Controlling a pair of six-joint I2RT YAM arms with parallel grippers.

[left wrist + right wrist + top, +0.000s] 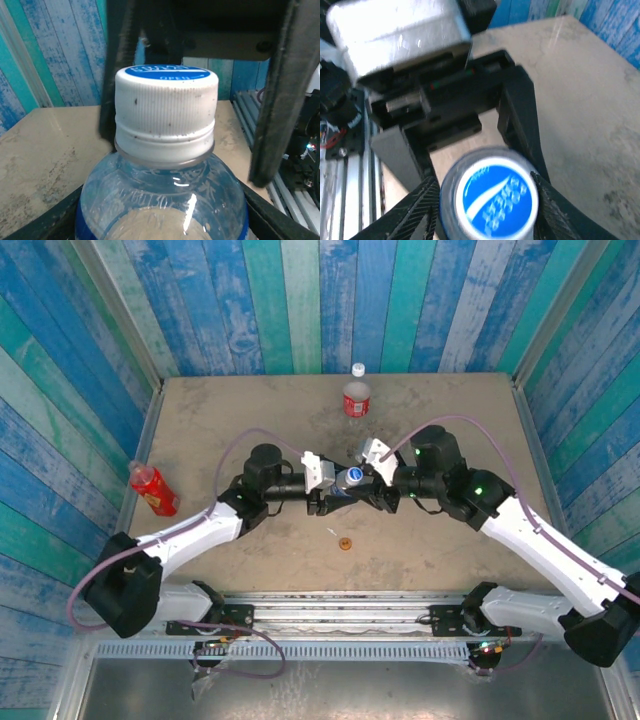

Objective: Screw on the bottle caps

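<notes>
Nearest us, the orange cap [346, 544] lay loose on the worktop [220, 440]. At centre, the left gripper [330, 496], jaws closed, held the blue-label bottle [160, 200]. The right gripper [487, 212] straddled its blue-topped cap [492, 197], jaws partly open. We judged tightening was in hand: next, close and twist. Farthest, the red-label bottle [357, 398] stood capped.

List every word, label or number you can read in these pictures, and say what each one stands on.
"OPEN": on the blue top of the white cap of the blue-label bottle, in the left wrist view.
Curved white lettering above it on the same cap: too blurred to read.
Lettering in the cap's blue logo, in the right wrist view: blurred, unreadable.
Label of the red-label bottle: too small to read.
Label of the red bottle: too small to read.
</notes>
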